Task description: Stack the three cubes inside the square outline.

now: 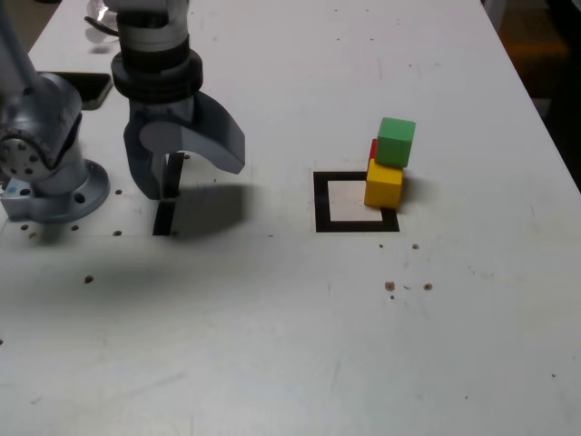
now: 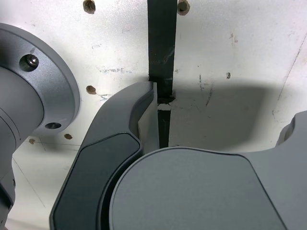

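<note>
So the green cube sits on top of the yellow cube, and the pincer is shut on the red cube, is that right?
Not quite. In the exterior view the pincer is open and holds nothing, far from the cubes. The red cube is behind the stack, mostly hidden. The green cube does sit on top of the yellow cube.

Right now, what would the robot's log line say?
gripper: open, empty, over tape strip | green cube: atop yellow cube | red cube: behind | square outline: yellow overlaps corner

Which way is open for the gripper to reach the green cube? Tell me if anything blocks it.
Probably yes, from above. The gripper hangs open, holding nothing, over bare table to the exterior view's left of the green cube, which tops the stack with nothing over it.
</note>
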